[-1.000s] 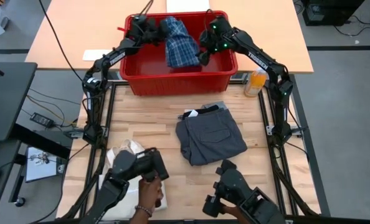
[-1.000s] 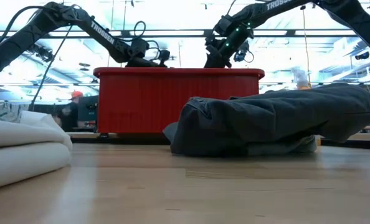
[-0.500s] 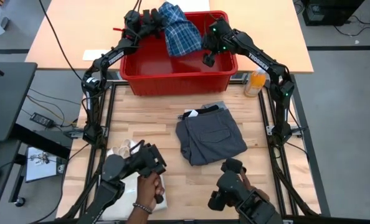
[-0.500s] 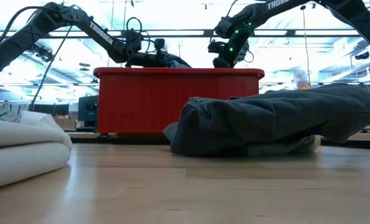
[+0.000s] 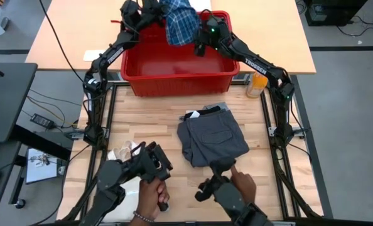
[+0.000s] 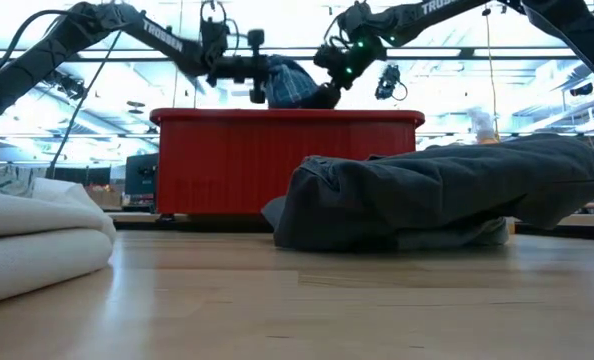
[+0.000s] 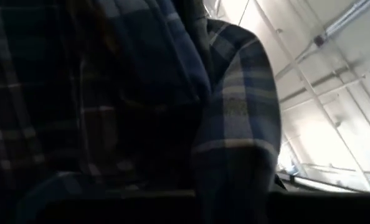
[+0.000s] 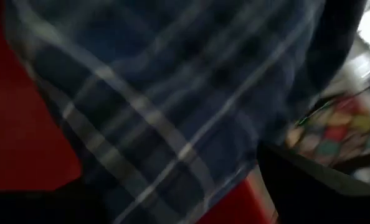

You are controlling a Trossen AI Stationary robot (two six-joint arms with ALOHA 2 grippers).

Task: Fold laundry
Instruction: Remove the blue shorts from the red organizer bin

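A blue-and-white plaid piece (image 5: 180, 20) hangs over the far part of the red bin (image 5: 180, 72), with my left gripper (image 5: 156, 9) shut on it. In the low view the plaid piece (image 6: 290, 80) shows above the bin's rim (image 6: 287, 117). My right gripper (image 5: 198, 48) stands open right beside the plaid's right side, and the cloth fills its wrist view (image 8: 172, 106). A folded charcoal garment (image 5: 211, 141) lies flat on the table's middle. My left gripper holds the plaid piece by its upper left part (image 5: 167, 10), coming about level from the table's left. The cloth bunches at the fingers and covers the place of contact (image 7: 141, 106). It hangs below the gripper, its lower end down inside the bin. I cannot tell whether my right gripper touches the plaid cloth (image 8: 191, 143), which hangs right in front of its open fingers.
A cream cloth bundle (image 5: 127, 154) lies at the table's near left. An orange bottle (image 5: 257, 83) stands right of the bin. A person's hands (image 5: 150, 196) hold two more arm handles at the near edge.
My left gripper has risen and tipped upward with the plaid piece. The piece lay in the bin and now hangs lifted above its far part. My right gripper has turned and gone up and toward the table's far side, close to the plaid.
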